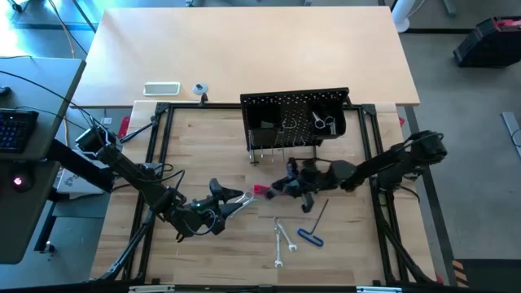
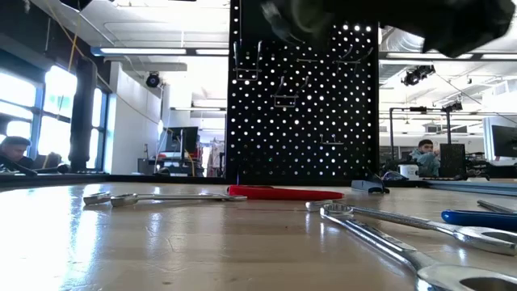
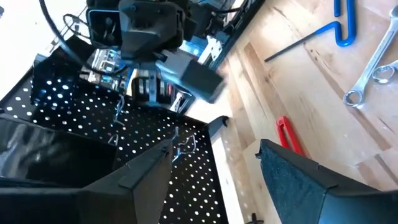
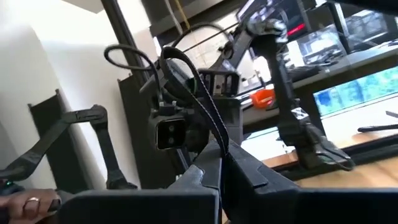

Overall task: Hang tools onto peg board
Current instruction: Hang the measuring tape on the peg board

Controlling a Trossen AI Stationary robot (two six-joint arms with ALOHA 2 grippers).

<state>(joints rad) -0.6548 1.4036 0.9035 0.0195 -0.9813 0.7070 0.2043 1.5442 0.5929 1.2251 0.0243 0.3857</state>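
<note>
Left gripper (image 1: 238, 199) well up over the table at centre-left, fingers spread apart, nothing between them; its tips show just beside the near end of the red-handled tool (image 1: 262, 190), which lies flat on the wood between the two grippers. In the left wrist view the fingers (image 3: 298, 180) stand wide with a bit of that red handle (image 3: 288, 135) showing just beyond the right-hand one on the table. Right gripper (image 1: 286, 185) close in front of the peg board (image 1: 295, 118), near the other end of the red tool, fingers closed together, cannot tell anything in them. Peg board stands upright at the back middle of the work area, a few silver pieces (image 1: 323, 122) already hanging on its hooks. Two slim silver wrenches (image 1: 282, 238) lie loose on the table nearer the front, just beside the black L-shaped key with blue end (image 1: 313, 224), all well apart from both grippers. Low view: red tool (image 2: 284, 192) flat in front of the board (image 2: 304, 101), two wrenches (image 2: 153, 197) left of it, two more wrenches and the blue end (image 2: 478, 217) at right. A person (image 2: 425, 157) is seated in the room behind
</note>
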